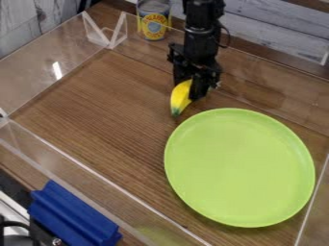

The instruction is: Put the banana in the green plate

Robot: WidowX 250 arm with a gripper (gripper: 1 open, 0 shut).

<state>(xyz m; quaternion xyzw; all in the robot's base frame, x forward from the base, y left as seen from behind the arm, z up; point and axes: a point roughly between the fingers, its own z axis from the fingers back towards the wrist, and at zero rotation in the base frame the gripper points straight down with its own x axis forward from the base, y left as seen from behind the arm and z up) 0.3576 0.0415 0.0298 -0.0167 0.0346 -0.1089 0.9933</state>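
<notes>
Grasp made but carry and drop left: banana (182, 97) low on the wooden bench (90, 106), just beyond the far-left rim of the empty green plate (240, 165), upper end clamped between the jaws of the pincer (194, 85) pointing straight down over it.

Nothing readable here, honestly. The can (153, 21) at the far edge of the table (90, 106) has a label, but it's too blurry to read.
</notes>
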